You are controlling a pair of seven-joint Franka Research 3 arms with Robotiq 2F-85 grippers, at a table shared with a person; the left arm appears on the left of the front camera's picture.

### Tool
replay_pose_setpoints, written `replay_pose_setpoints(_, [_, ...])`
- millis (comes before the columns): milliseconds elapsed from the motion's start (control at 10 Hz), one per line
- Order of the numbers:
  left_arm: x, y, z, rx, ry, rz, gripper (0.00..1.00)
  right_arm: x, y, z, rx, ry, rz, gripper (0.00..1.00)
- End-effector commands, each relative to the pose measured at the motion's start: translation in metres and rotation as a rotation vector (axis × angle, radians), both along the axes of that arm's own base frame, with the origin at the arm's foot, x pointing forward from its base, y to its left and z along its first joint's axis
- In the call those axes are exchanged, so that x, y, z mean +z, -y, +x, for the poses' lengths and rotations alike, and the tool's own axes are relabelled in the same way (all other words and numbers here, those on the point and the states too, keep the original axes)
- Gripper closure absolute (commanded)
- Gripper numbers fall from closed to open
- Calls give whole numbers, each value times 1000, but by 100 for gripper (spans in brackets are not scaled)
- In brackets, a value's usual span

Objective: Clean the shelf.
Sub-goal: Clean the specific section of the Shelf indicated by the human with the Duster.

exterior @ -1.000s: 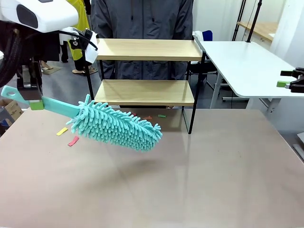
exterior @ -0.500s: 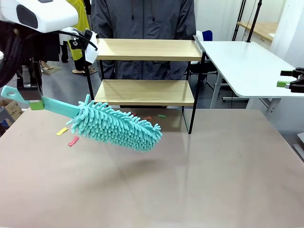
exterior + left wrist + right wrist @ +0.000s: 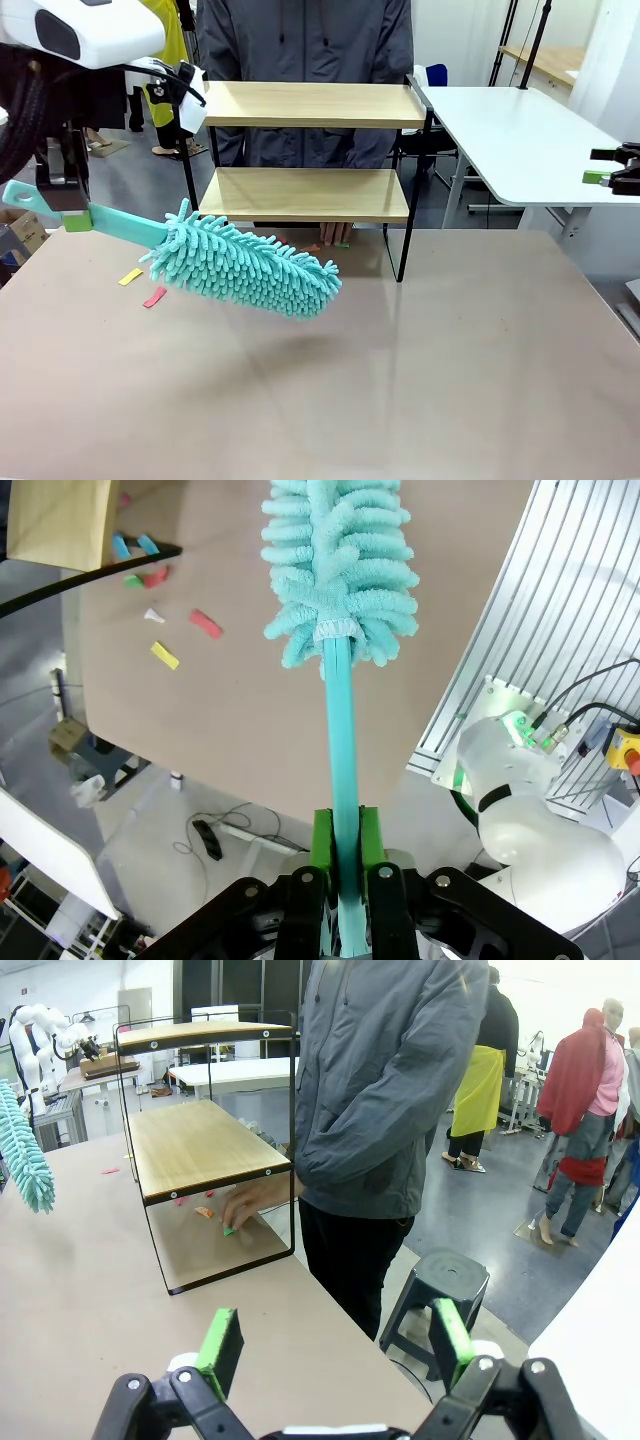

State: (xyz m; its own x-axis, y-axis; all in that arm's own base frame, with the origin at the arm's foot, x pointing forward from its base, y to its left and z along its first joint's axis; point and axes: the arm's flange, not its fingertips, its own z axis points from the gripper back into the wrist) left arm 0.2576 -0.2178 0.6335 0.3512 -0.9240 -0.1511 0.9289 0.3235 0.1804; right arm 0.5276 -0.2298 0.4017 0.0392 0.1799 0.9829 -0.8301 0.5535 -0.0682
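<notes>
So the front cam sits on the robot's side of the table [image 3: 450, 380], facing straight across at the shelf [image 3: 310, 105] and the person [image 3: 300, 40] behind it, mid range. Left wrist cam looks down past the left gripper [image 3: 340, 880] along the duster [image 3: 340, 570] handle, super close, table underneath, a shelf corner at top left. Right wrist cam peers past the right gripper [image 3: 335, 1338] from off to the right side, farther back, seeing the shelf end-on. All three catch shelf, duster and table.
</notes>
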Motion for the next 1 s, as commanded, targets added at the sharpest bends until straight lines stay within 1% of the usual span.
replay_pose_setpoints(0, [2,-2,-1,16,12,11,87,3,-2,0,1,5,0,0])
replay_pose_setpoints(900, [2,-2,-1,16,12,11,87,3,-2,0,1,5,0,0])
